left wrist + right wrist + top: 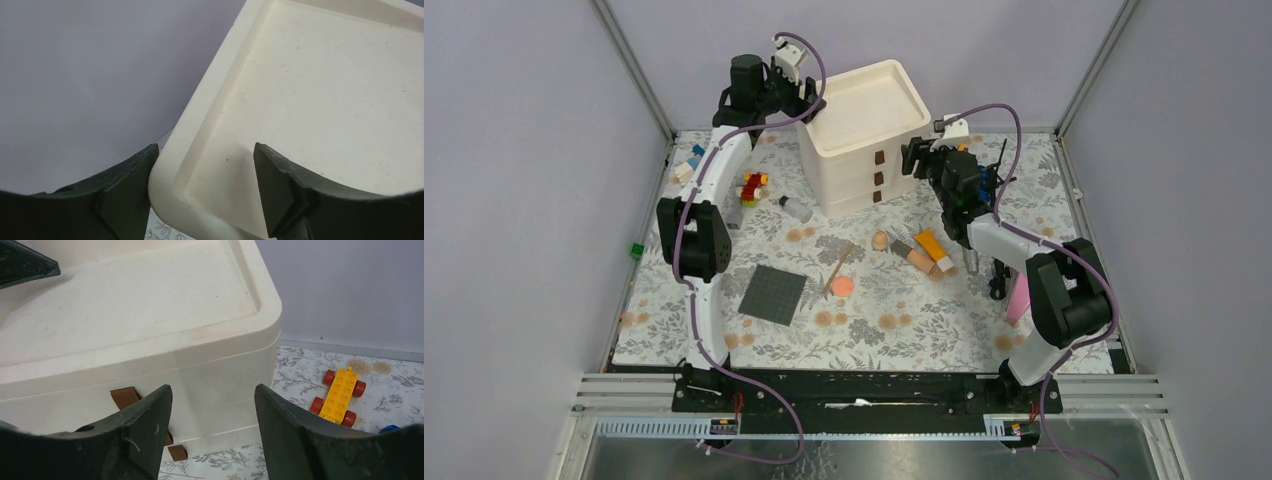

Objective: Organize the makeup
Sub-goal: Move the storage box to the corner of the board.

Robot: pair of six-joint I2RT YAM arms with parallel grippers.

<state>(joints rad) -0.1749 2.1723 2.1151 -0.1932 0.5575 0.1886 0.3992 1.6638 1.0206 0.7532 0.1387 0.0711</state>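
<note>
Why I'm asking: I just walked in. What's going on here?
Both arms are at the cream drawer box, only the left one holding it. The left gripper is closed on a corner of its top tray; the right gripper, open, faces its drawers. The makeup tubes lie loose on the table, not yet tidied.

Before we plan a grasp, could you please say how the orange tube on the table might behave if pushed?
The orange tube lies flat, so a sideways push might roll it. It looks small, probably light. The beige tube close beside it could get shoved too.
</note>
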